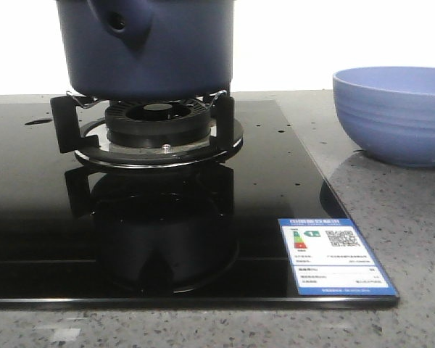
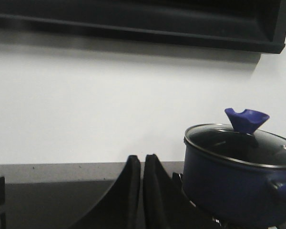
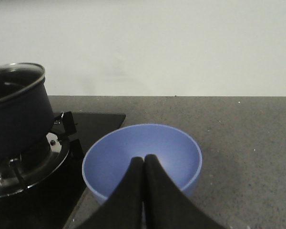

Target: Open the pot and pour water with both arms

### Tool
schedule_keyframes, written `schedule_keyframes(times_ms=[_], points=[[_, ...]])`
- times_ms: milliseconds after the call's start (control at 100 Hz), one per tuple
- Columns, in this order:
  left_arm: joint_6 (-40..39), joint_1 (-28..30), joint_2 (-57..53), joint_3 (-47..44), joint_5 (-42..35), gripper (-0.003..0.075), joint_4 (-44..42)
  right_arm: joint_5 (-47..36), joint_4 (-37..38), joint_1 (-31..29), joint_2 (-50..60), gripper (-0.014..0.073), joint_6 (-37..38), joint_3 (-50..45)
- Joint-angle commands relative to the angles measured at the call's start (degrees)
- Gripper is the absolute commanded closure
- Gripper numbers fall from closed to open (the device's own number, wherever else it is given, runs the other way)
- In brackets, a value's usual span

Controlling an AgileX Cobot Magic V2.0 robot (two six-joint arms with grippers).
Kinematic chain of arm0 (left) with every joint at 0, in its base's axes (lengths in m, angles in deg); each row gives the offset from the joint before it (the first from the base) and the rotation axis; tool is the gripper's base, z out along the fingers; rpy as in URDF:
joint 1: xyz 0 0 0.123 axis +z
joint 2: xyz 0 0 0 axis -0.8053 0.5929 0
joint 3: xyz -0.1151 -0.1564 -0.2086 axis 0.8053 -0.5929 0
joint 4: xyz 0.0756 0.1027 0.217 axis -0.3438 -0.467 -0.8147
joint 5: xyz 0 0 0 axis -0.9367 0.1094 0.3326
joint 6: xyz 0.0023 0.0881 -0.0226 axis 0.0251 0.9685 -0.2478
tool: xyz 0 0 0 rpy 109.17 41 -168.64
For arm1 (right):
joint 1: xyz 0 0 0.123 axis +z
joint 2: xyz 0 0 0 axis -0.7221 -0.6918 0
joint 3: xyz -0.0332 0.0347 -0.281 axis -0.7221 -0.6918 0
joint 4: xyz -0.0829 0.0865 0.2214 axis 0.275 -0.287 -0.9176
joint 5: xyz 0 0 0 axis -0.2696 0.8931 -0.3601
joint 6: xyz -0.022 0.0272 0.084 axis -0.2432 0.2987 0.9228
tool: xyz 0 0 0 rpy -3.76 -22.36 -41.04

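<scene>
Speckled grey stone forms the surface (image 1: 391, 210), and a glossy black glass stove (image 1: 43, 217) covers its left part. On the stove's burner stand (image 1: 152, 134), toward the far side, sits the dark blue pot (image 1: 148, 54), its stubby handle (image 1: 119, 25) with a round hole facing the near side. A glass lid (image 2: 240, 145) with a blue knob (image 2: 247, 120) covers it. Right of the stove, on the bare stone, stands a light blue bowl (image 1: 393, 116). The left gripper (image 2: 142, 191) hangs over the stove beside the pot, clenched on nothing. The right gripper (image 3: 144, 191) hovers over the bowl, likewise pressed closed and empty.
</scene>
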Motion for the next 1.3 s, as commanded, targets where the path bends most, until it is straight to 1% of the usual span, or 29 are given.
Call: schedule_keyframes(times_ms=[0,150,310,350,400,440,500,540,900,960,1010,1080,1130,1140,1160,1200,1290], points=[[-0.62,0.10,-4.84,-3.08,-0.24,0.0741,3.79,-3.95,-1.12,-0.49,4.33,0.0656,-0.80,-3.00],[-0.62,0.10,-11.36,-7.18,-0.24,0.0741,4.77,-3.18,-1.12,-0.49,8.59,0.0656,-0.80,-7.46],[-0.62,0.10,-10.30,-7.52,-0.24,0.0741,4.77,-3.18,-2.02,-0.49,8.61,0.0656,-0.17,-9.36],[-0.62,0.10,-10.30,-7.52,-0.24,0.0741,4.77,-3.05,-5.03,-0.49,8.61,0.0656,0.92,-9.83],[-0.62,0.10,-10.30,-7.52,-0.24,0.0741,4.77,-3.16,-10.95,-0.49,8.61,0.0656,0.91,-10.39],[-0.62,0.10,-10.30,-7.52,-0.24,0.0741,4.77,-3.16,-13.91,-0.49,8.61,0.0656,0.91,-10.64],[-0.62,0.10,-10.30,-7.52,-0.24,0.0741,4.77,-3.52,-21.34,-0.49,8.61,0.0656,0.91,-11.02],[-0.62,0.10,-10.30,-7.52,-0.24,0.0741,4.77,-3.53,-23.54,-0.49,8.61,0.0656,0.91,-11.07],[-0.62,0.10,-10.30,-7.52,-0.24,0.0741,4.77,-3.53,-24.08,-0.49,8.61,0.0656,0.91,-11.07],[-0.62,0.10,-10.30,-7.52,-2.00,0.0741,4.41,-3.63,-24.08,-0.49,8.61,0.0656,0.91,-11.07],[-0.62,0.10,-10.30,-7.52,-4.32,0.0741,0.36,-3.62,-24.08,-0.49,8.61,0.0656,0.91,-11.07],[-0.62,0.10,-10.30,-7.84,-4.95,0.0741,-13.49,-3.62,-24.08,-0.49,8.61,0.0656,0.91,-11.07],[-0.62,0.10,-10.30,-8.28,-4.26,0.0741,-25.15,-3.62,-24.08,-0.49,8.61,0.0656,0.91,-11.07],[-0.62,0.10,-10.30,-8.41,-4.26,0.0741,-25.15,-3.62,-24.08,-0.49,8.61,0.0656,0.91,-11.07],[-0.62,0.10,-10.30,-8.54,-3.84,0.0741,-29.24,-3.62,-24.08,-0.49,8.61,0.0656,0.91,-11.07],[-0.62,0.10,-10.30,-8.64,-3.59,0.0741,-31.98,-3.62,-24.08,-0.49,8.61,0.0656,0.91,-11.07],[-0.62,0.10,-10.30,-8.64,-3.59,0.0741,-31.75,-3.62,-24.08,-0.49,8.61,0.0656,0.91,-11.07]])
